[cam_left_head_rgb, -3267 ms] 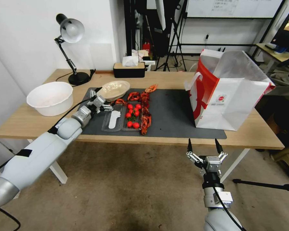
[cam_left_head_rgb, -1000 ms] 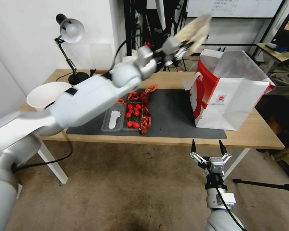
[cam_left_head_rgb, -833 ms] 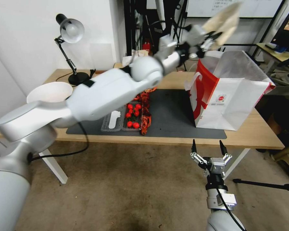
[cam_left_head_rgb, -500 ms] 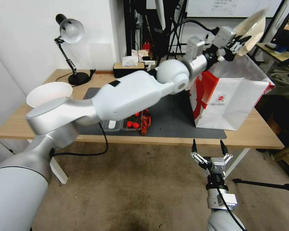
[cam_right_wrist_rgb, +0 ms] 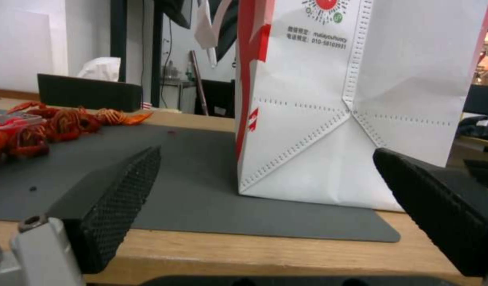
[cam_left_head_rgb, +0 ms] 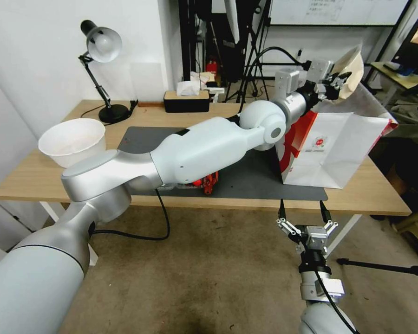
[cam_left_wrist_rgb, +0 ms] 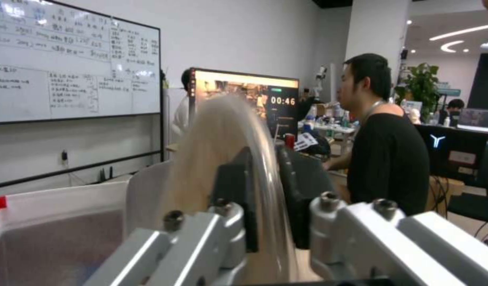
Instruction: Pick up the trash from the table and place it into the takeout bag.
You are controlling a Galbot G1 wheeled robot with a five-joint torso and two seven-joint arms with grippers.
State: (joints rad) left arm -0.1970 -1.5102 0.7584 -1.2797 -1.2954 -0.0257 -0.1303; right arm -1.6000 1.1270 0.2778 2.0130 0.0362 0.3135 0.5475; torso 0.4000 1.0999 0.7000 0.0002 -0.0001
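A cluttered workroom with a whiteboard and tripods lies behind a long light-wood worktop [cam_left_head_rgb: 246, 116] topped by a matte dark grey mat [cam_left_head_rgb: 246, 167]. At its right end stands the takeout bag [cam_left_head_rgb: 339, 144], stiff white paper with red side panels, a small red round logo and an open mouth. The left arm stretches across the mat, its left pincer [cam_left_head_rgb: 335, 84] clamped on the rim of the beige shallow bowl [cam_left_head_rgb: 350, 74], which is tilted on edge above the bag's opening; the left wrist view shows the thin, smooth bowl wall [cam_left_wrist_rgb: 222, 159] nipped between dark pads. The right pincer [cam_left_head_rgb: 304, 214] hangs low before the worktop's front edge, fingers spread wide. A deep white bowl [cam_left_head_rgb: 72, 141] sits well apart on the left.
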